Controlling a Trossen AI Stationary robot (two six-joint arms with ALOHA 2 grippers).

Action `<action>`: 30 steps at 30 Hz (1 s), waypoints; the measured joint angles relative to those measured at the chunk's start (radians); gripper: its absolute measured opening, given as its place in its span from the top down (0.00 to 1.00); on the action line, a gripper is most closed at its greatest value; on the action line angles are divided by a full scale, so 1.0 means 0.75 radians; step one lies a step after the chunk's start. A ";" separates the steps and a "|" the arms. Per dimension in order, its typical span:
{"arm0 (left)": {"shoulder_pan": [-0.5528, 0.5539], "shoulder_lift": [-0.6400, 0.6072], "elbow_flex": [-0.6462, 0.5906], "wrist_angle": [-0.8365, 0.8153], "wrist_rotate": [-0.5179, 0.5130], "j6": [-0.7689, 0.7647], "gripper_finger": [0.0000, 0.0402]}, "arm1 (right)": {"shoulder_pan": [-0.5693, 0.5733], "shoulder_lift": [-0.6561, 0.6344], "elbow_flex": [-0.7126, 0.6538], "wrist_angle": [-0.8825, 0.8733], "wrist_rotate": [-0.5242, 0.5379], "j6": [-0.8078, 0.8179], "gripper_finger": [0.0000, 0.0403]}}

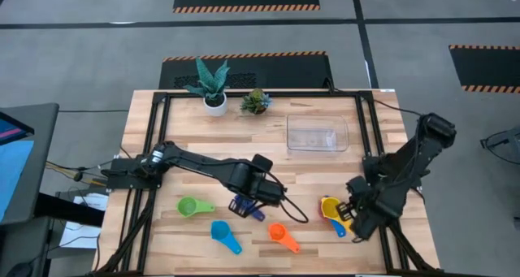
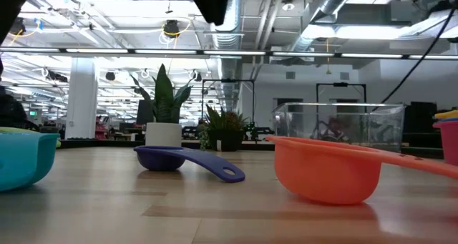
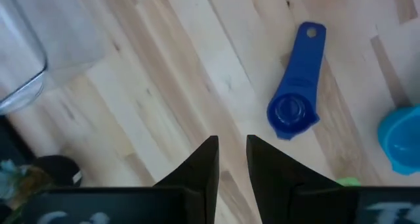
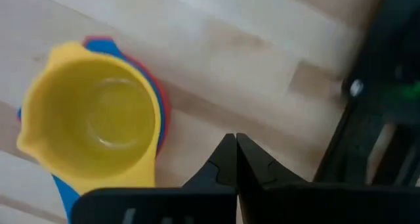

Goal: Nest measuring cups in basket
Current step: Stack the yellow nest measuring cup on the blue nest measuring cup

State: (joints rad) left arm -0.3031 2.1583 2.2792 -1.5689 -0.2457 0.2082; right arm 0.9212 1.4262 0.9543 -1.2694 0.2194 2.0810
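High view: dark blue cup (image 1: 244, 205) lies handle toward orange cup (image 1: 280, 235), under empty, slightly parted left gripper (image 1: 244, 204); right gripper (image 1: 348, 218) is shut beside yellow cup (image 1: 331, 207).

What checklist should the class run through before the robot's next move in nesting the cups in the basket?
1. Basket free to receive cups: ok, nothing in it.
2. Yellow cup stacked on others: ok, red and blue rims show beneath.
3. Right gripper holding stack: not ok, shut beside it, holding nothing.
4. Left gripper holding a cup: not ok, slightly parted, holding nothing.
5. Dark blue cup collected: not ok, lying loose.
6. Green cup and orange cup nested: not ok.
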 joint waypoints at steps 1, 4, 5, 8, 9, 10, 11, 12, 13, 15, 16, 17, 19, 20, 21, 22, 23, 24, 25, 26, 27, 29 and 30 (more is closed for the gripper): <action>0.000 -0.024 -0.026 -0.003 -0.011 -0.009 0.83 | 0.024 0.016 0.000 0.022 -0.002 0.049 0.97; 0.001 -0.094 -0.104 -0.003 -0.066 -0.047 0.83 | 0.074 0.077 0.000 0.111 -0.013 0.117 0.97; 0.003 -0.120 -0.137 0.003 -0.083 -0.057 0.83 | 0.084 0.096 0.000 0.136 -0.024 0.127 0.98; 0.003 -0.194 -0.241 0.028 -0.123 -0.088 0.83 | 0.096 0.150 0.000 0.177 -0.052 0.138 0.98; 0.003 -0.218 -0.278 0.033 -0.135 -0.104 0.83 | 0.097 0.162 0.000 0.197 -0.053 0.139 0.98; 0.003 -0.239 -0.310 0.035 -0.142 -0.120 0.83 | 0.096 0.172 0.000 0.218 -0.052 0.139 0.98; 0.003 -0.263 -0.345 0.047 -0.151 -0.134 0.83 | 0.095 0.178 0.001 0.239 -0.052 0.138 0.98; 0.003 -0.286 -0.379 0.062 -0.162 -0.147 0.83 | 0.095 0.180 0.001 0.255 -0.052 0.138 0.98; 0.003 -0.307 -0.411 0.075 -0.173 -0.157 0.83 | 0.095 0.179 0.001 0.275 -0.052 0.137 0.98; 0.003 -0.351 -0.479 0.122 -0.184 -0.168 0.83 | 0.089 0.178 0.001 0.300 -0.051 0.137 0.98; 0.003 -0.368 -0.507 0.143 -0.184 -0.169 0.83 | 0.086 0.178 0.001 0.311 -0.051 0.137 0.98; 0.003 -0.384 -0.534 0.163 -0.185 -0.169 0.83 | 0.086 0.176 0.001 0.322 -0.051 0.137 0.98; 0.003 -0.409 -0.576 0.197 -0.188 -0.169 0.83 | 0.086 0.174 0.001 0.365 -0.050 0.127 0.97; 0.004 -0.415 -0.586 0.206 -0.189 -0.169 0.83 | 0.086 0.174 0.001 0.396 -0.049 0.115 0.98; 0.004 -0.418 -0.594 0.211 -0.194 -0.169 0.83 | 0.086 0.174 0.001 0.430 -0.048 0.101 0.98; 0.004 -0.419 -0.601 0.210 -0.206 -0.169 0.83 | 0.086 0.174 0.001 0.465 -0.047 0.087 0.98; 0.004 -0.419 -0.604 0.206 -0.218 -0.169 0.83 | 0.083 0.177 0.001 0.493 -0.048 0.081 0.98; 0.004 -0.419 -0.604 0.207 -0.230 -0.169 0.83 | 0.078 0.177 0.001 0.513 -0.048 0.081 0.97; 0.005 -0.419 -0.604 0.210 -0.241 -0.167 0.83 | 0.078 0.177 0.001 0.521 -0.048 0.081 0.97; 0.005 -0.419 -0.604 0.214 -0.246 -0.163 0.83 | 0.078 0.177 0.001 0.521 -0.047 0.081 0.97; 0.008 -0.419 -0.604 0.226 -0.247 -0.156 0.83 | 0.078 0.177 0.001 0.519 -0.047 0.081 0.97; 0.012 -0.419 -0.604 0.251 -0.247 -0.153 0.83 | 0.077 0.176 0.001 0.522 -0.047 0.088 0.97; 0.015 -0.419 -0.604 0.249 -0.247 -0.153 0.83 | 0.077 0.176 0.001 0.533 -0.047 0.088 0.97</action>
State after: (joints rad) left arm -0.2919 1.8439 1.8259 -1.3825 -0.4309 0.0937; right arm 0.9791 1.5585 0.9546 -0.8697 0.1841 2.1466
